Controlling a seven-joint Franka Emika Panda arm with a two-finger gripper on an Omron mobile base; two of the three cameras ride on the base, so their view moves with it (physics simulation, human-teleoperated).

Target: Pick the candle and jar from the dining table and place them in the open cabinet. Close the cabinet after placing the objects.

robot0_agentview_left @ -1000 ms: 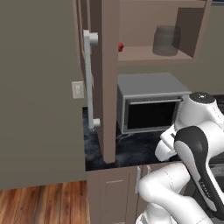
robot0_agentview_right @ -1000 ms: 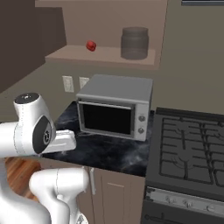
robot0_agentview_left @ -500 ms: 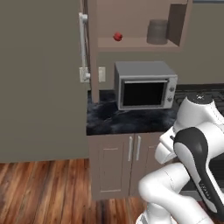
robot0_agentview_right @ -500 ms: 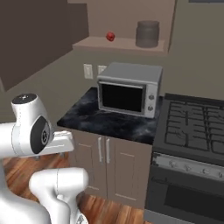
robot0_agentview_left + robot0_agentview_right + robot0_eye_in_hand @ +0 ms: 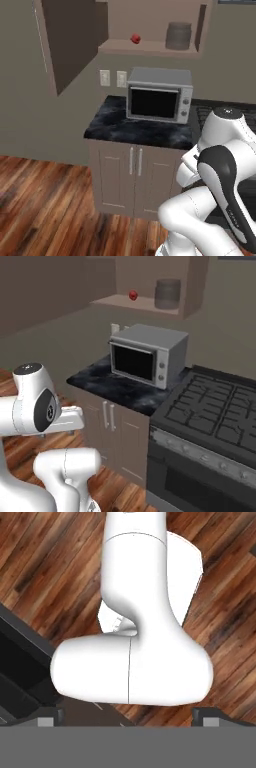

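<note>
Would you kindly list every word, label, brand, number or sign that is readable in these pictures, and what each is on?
None can be read: the microwave shows two plain knobs without legible markings, and the small red object, the grey canister and the wall plates carry no text.

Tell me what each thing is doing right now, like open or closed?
cabinet: door swung open.
small red object: resting on the open cabinet's shelf.
grey canister: upright on the same shelf.
microwave: door shut.
base cabinet doors: shut.
gripper: open, holding nothing.
</note>
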